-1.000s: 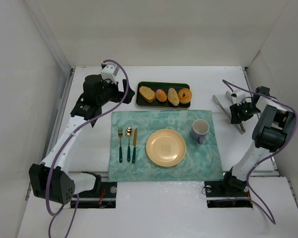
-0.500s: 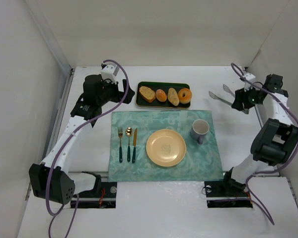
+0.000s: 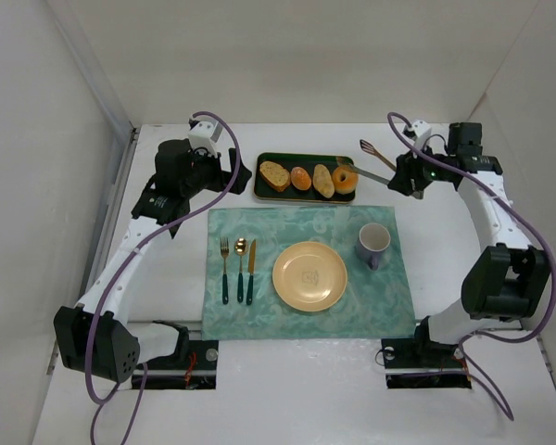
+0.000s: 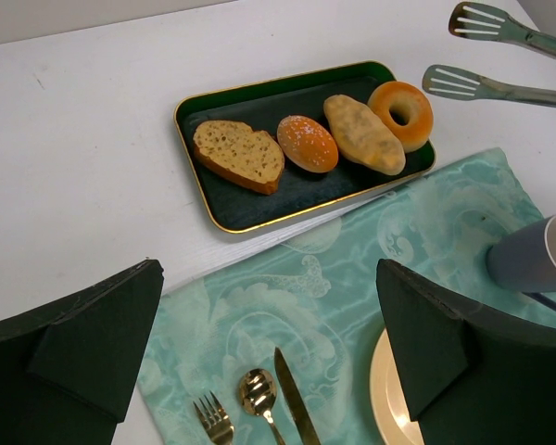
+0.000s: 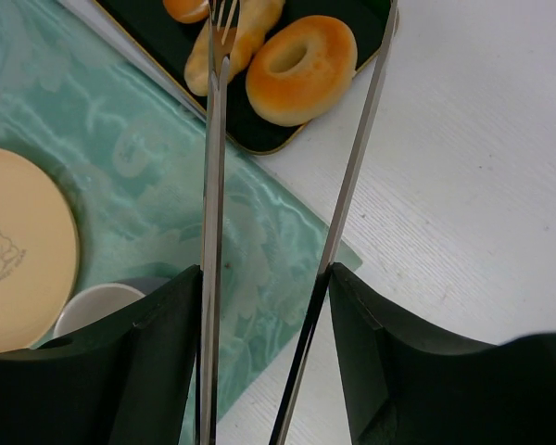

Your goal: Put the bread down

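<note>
The bread point(image 3: 345, 178) point(image 4: 401, 113) point(image 5: 301, 68) is a golden ring lying at the right end of a dark tray point(image 3: 304, 157) point(image 4: 259, 199). My right gripper point(image 3: 410, 174) point(image 5: 264, 278) is part open around metal tongs point(image 3: 375, 162) point(image 4: 500, 88) point(image 5: 213, 139), holding their two arms. The tongs stand spread, their tips near the bread but not closed on it; in the right wrist view the ring shows between the arms. My left gripper point(image 3: 227, 174) point(image 4: 269, 306) hangs open and empty left of the tray, above the placemat's far left corner.
A toast slice point(image 3: 274, 175) and two rolls point(image 3: 312, 179) share the tray. On the teal placemat point(image 3: 259, 232) sit a yellow plate point(image 3: 309, 275), a grey mug point(image 3: 373, 243), and a fork, spoon and knife point(image 3: 238, 269). White walls enclose the table.
My right arm has swung left from the table's right side, carrying the tongs to the tray's right end beside the bread. The left arm has not moved.
</note>
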{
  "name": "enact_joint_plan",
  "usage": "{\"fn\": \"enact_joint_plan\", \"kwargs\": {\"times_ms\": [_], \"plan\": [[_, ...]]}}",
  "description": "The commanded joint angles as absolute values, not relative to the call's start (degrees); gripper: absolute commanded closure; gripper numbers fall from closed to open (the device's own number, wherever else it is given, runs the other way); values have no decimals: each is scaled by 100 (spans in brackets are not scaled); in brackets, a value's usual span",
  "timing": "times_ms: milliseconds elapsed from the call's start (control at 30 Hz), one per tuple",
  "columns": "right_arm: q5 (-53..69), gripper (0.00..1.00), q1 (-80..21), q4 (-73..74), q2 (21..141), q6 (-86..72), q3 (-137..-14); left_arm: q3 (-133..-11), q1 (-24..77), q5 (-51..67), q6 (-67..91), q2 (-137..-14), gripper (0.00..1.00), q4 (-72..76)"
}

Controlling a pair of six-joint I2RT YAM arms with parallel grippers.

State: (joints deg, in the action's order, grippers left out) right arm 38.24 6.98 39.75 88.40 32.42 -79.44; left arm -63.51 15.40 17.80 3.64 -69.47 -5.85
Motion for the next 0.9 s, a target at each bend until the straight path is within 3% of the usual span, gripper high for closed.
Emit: {"fn": "enact_joint_plan", "kwargs": {"times_ms": [0,867], "plan": [[3990,40,572,3656,8666,2953,-8007,-6574,1556,1828,404,-6697,0,-387],[3700,40,519,4087,8719,3480,-7498,-6574,1556,1828,404,-6592,0,-387]]}}
